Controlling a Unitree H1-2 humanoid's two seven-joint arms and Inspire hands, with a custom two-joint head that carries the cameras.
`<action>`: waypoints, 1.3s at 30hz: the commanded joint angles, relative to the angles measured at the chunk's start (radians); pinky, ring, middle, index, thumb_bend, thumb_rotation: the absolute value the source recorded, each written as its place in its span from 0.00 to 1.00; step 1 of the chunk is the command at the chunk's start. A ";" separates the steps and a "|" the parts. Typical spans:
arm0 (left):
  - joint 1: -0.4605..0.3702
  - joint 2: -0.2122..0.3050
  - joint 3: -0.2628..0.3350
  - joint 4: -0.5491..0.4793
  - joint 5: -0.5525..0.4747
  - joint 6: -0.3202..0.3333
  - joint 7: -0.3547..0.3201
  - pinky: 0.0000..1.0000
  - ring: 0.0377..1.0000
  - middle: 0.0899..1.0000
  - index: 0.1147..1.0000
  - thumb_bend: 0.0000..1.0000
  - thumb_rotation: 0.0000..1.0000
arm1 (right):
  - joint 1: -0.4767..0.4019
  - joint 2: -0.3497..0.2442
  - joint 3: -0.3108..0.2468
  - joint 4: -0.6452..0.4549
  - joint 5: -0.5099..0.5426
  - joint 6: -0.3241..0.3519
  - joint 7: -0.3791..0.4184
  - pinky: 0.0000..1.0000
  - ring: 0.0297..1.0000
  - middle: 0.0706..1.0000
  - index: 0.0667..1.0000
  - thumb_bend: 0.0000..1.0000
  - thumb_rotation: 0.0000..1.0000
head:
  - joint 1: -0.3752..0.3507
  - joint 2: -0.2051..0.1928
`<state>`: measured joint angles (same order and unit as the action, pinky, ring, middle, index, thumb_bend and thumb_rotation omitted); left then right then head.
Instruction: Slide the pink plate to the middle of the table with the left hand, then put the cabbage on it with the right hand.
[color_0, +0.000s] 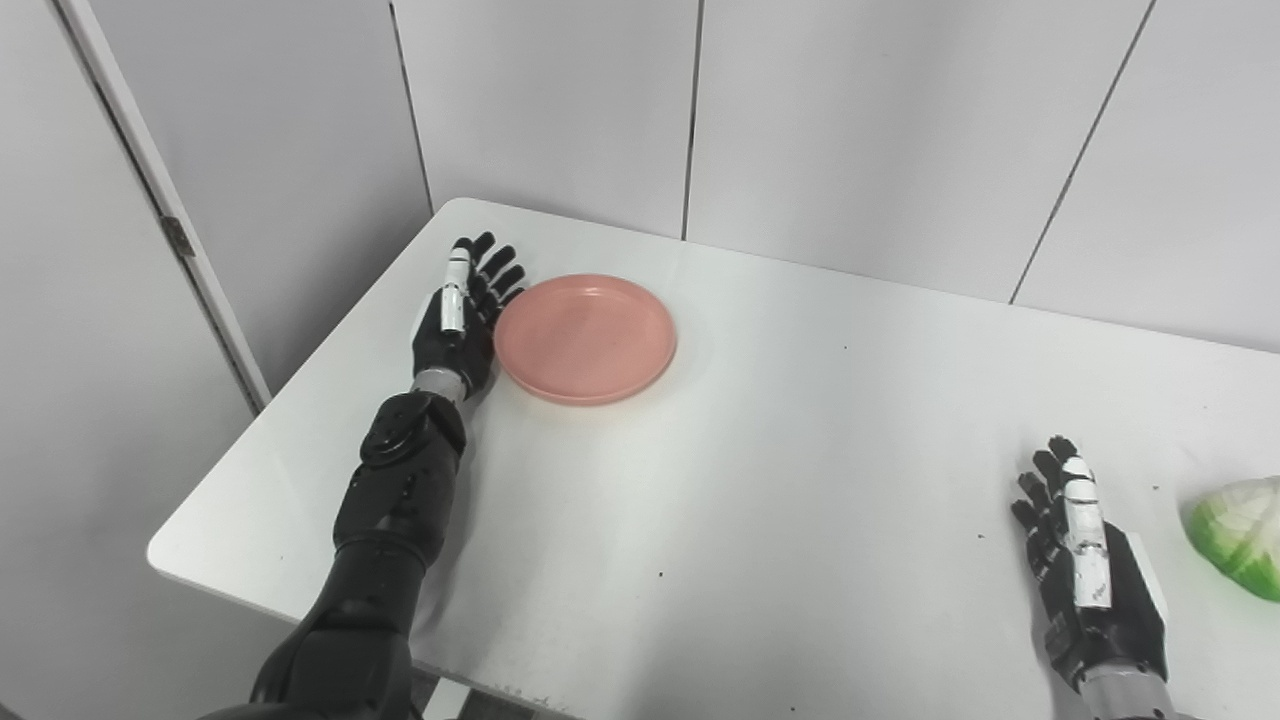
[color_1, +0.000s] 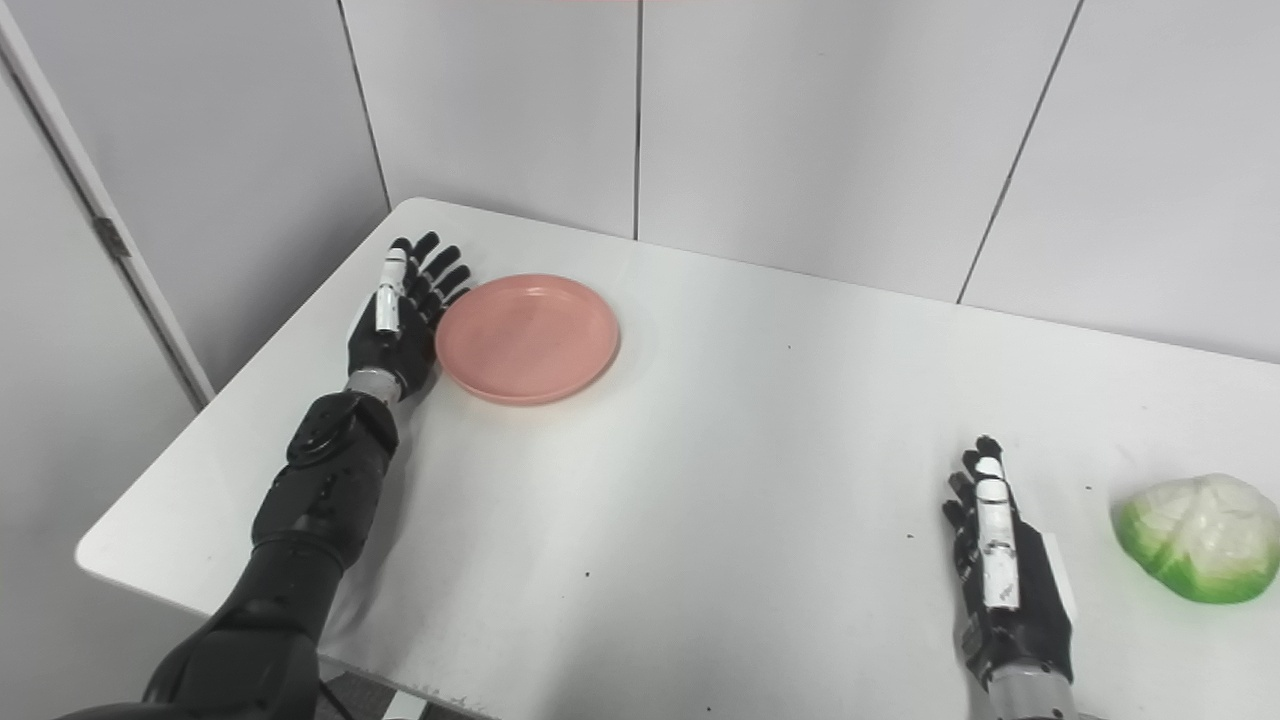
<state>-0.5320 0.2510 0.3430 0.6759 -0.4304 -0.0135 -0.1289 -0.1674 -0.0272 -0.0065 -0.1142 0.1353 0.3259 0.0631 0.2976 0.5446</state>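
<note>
Nearest, the right hand (color_1: 1005, 590) is seen flat and empty, fingers spread, just left of the cabbage (color_1: 1198, 538) at the table's (color_1: 760, 480) near right. Farther left, the left hand (color_0: 462, 318) — open, holding nothing — is set against the pink plate's (color_0: 585, 337) left rim. Sliding appears under way; a rightward push toward centre is called for.

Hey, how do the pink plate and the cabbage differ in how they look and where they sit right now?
The pink plate is flat, round and evenly salmon pink; the cabbage is a lumpy dome, pale on top with a green edge. The pink plate lies toward the table's far left with the left hand against its rim; the cabbage sits near the right edge, apart from the right hand. Both rest on the white table, and neither is held.
</note>
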 joint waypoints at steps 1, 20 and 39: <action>-0.007 -0.021 -0.021 0.015 0.010 0.043 -0.005 0.89 0.90 0.91 0.90 0.36 1.00 | -0.022 0.009 0.005 -0.011 -0.004 -0.035 0.002 1.00 1.00 1.00 1.00 0.22 1.00 | -0.003 0.003; 0.003 -0.087 -0.146 -0.030 0.019 0.126 -0.086 0.90 0.90 0.91 0.90 0.38 1.00 | -0.019 0.036 0.012 -0.002 -0.028 -0.045 -0.005 1.00 1.00 1.00 1.00 0.21 1.00 | -0.069 0.017; 0.069 -0.206 -0.280 -0.196 0.027 0.272 -0.143 0.88 0.89 0.90 0.88 0.37 1.00 | -0.017 0.062 0.040 0.012 -0.069 -0.071 -0.031 1.00 1.00 1.00 1.00 0.22 1.00 | -0.149 0.024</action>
<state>-0.4902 0.0547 0.0794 0.4748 -0.4256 0.1902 -0.2676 -0.1666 0.0188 0.0187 -0.0944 0.0662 0.2822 0.0245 0.1489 0.5676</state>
